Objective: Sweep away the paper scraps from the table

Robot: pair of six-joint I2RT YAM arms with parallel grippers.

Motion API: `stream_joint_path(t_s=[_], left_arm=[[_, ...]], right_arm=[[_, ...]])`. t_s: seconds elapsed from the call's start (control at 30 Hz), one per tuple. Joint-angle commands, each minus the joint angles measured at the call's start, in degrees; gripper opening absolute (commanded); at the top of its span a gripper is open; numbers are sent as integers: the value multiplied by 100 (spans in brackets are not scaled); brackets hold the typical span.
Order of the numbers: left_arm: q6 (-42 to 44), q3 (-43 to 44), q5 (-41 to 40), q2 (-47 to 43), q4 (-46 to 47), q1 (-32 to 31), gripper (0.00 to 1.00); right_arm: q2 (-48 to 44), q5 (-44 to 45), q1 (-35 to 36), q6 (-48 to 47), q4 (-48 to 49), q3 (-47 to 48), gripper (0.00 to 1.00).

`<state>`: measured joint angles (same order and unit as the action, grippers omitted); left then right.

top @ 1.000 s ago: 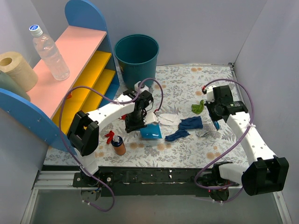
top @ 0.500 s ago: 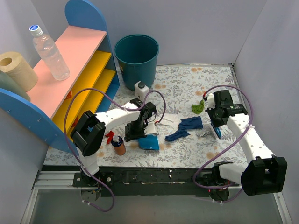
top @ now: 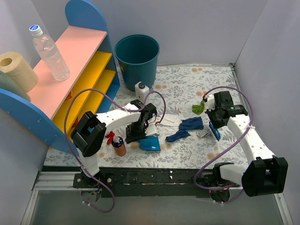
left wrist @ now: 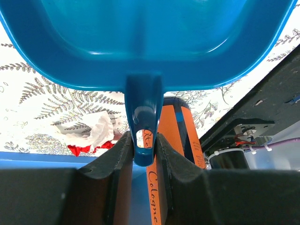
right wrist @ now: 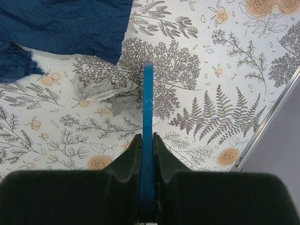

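Now the left gripper point(left wrist: 143, 143) squeezes the blue plastic dustpan point(left wrist: 140, 42), the right gripper point(right wrist: 147, 140) the thin blue brush point(right wrist: 148, 101); swiping fast may flick the crumpled grey paper scrap point(right wrist: 105, 91) at ten o'clock away.

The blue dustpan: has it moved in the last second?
Yes. The left gripper has pulled the blue dustpan toward the near edge of the table, farther from the teal bin.

One camera overhead, two close above the table point(top: 187, 82).
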<state>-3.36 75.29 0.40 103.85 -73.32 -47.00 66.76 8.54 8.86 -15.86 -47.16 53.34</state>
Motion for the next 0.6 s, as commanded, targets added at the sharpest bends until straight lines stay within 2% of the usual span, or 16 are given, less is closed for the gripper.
stream_joint_path(t_s=[0.0,0.57], left_arm=[[-51,-23,171,-111,11,-37,0],[-148,-137,179,-128,19,-46,0]], right_arm=[[-102,-89,-7,21,-4,-61,1],[-23,-168,-7,12,22,-17,1]])
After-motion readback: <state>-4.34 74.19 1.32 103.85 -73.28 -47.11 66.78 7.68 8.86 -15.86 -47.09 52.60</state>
